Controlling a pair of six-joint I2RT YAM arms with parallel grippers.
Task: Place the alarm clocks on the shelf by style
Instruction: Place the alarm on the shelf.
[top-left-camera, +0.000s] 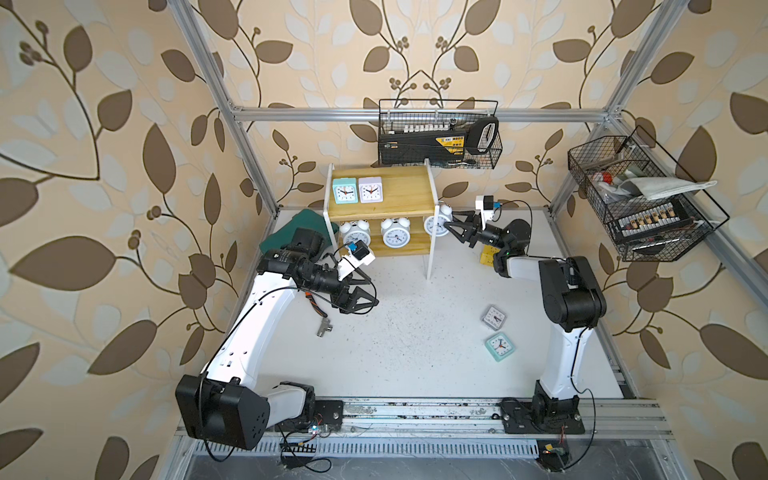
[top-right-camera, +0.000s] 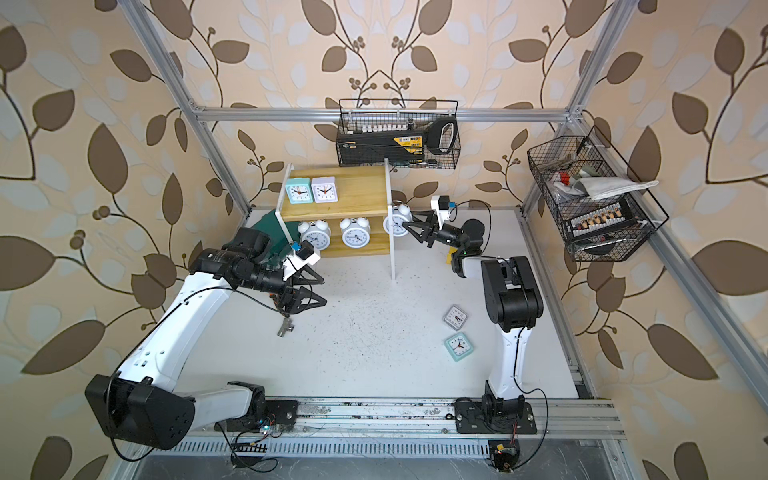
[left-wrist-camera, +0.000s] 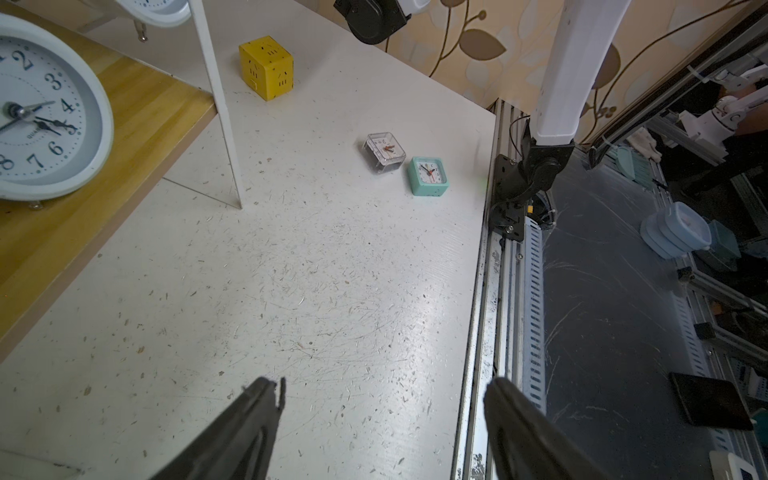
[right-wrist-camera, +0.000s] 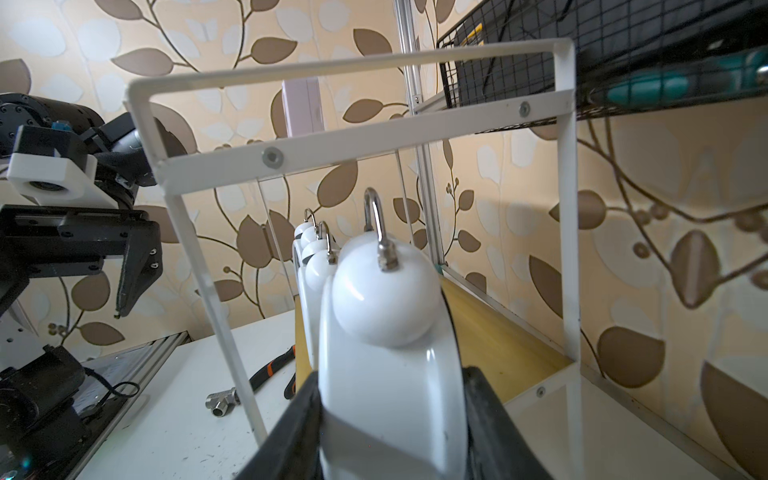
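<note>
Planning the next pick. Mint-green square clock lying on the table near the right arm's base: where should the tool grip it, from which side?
Probably from straight above: the mint-green clock lies face up on the table, so only its flat side walls are free. Put the jaws across the two walls not facing the greyish clock close by, turned to match its skewed square.
</note>
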